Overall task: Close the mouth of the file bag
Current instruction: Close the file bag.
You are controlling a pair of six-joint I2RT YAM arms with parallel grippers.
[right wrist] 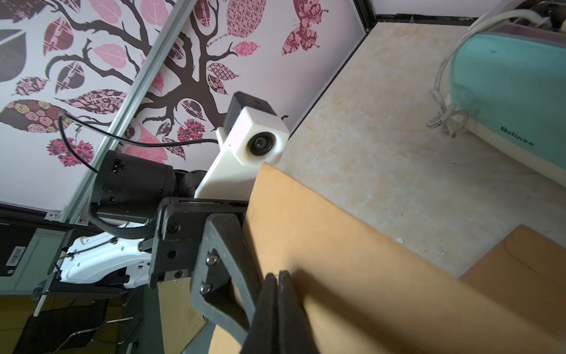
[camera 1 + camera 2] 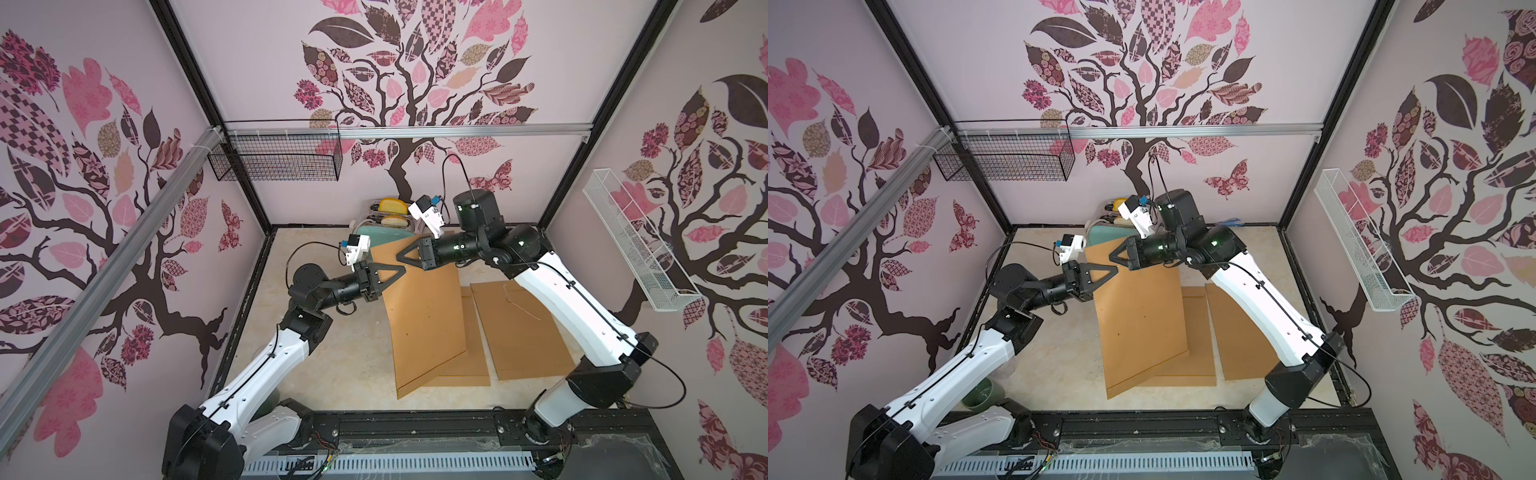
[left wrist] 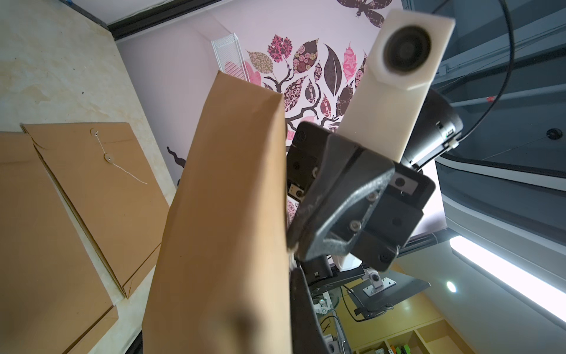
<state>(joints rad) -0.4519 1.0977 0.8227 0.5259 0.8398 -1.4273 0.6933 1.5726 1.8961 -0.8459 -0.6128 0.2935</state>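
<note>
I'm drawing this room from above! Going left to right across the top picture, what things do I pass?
Black wire basket → lifted file bag → flat file bag with string → white mesh rack.

file bag (image 2: 424, 316), toaster (image 2: 376, 237) bar the back; left table (image 2: 332, 353) free

Brown kraft file bag (image 2: 424, 316): plain face showing, slightly bowed. Far end raised high, tilted steeply, near corner low by desk (image 2: 332, 353) front; contact w/ desk unclear. Approx mid-desk.
</note>
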